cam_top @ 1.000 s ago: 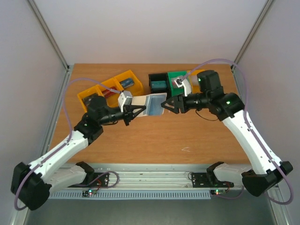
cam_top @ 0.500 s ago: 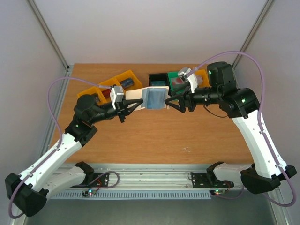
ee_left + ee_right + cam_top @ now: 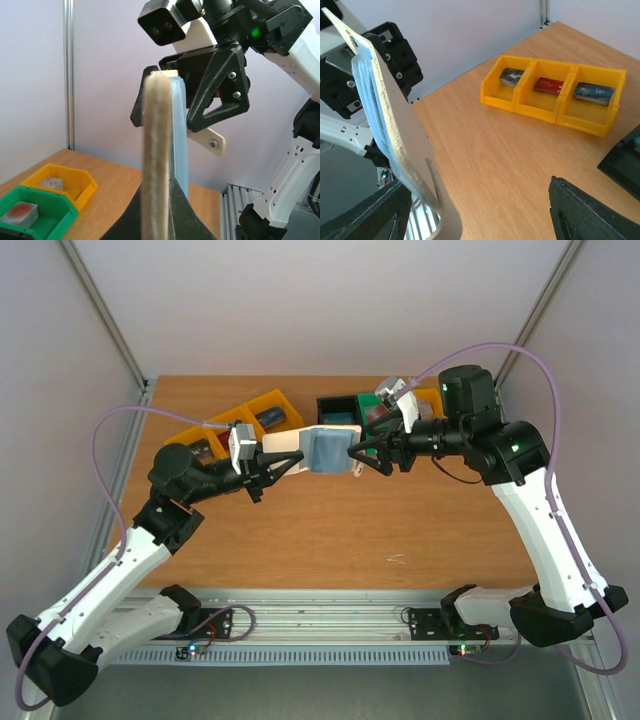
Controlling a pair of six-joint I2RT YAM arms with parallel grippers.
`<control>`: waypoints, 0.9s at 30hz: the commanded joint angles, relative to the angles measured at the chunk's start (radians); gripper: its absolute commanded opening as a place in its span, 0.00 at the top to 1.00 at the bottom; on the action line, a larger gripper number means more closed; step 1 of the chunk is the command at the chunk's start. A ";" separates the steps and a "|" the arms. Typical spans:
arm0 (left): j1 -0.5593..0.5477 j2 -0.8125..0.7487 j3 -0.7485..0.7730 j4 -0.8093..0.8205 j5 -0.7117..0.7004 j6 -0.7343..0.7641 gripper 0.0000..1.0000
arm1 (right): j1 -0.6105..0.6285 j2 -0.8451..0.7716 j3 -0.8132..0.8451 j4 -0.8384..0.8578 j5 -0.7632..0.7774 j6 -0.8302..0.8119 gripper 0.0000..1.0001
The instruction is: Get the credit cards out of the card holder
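The card holder (image 3: 322, 450) is held up in the air above the table, open, with its blue-grey inner face toward the top camera and a whitish-beige panel (image 3: 283, 443) on its left. My left gripper (image 3: 264, 472) is shut on that left part; in the left wrist view the holder (image 3: 155, 150) stands edge-on between the fingers. My right gripper (image 3: 362, 456) is open at the holder's right edge. In the right wrist view the holder's beige face (image 3: 400, 135) stands beside one finger (image 3: 375, 215). I cannot make out separate credit cards in the holder.
A yellow three-compartment bin (image 3: 262, 408) stands at the back left, each compartment holding a small card-like item (image 3: 593, 92). A black bin (image 3: 335, 416) and a green bin (image 3: 374, 398) stand behind the grippers. The table's near edge has a metal rail.
Both arms have risen and the holder has come up and turned its blue-grey face more toward the top camera. The left gripper has drawn back a little to the left, still gripping it.
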 commanded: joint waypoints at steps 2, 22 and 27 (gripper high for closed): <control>0.004 -0.025 0.028 0.100 0.022 -0.013 1.00 | 0.004 0.009 0.006 0.076 -0.055 0.032 0.25; 0.004 -0.021 0.016 0.118 -0.020 -0.046 1.00 | 0.137 0.067 -0.044 0.267 -0.155 0.137 0.71; 0.003 -0.018 0.010 0.106 -0.071 -0.051 1.00 | 0.147 0.072 -0.054 0.279 -0.173 0.180 0.94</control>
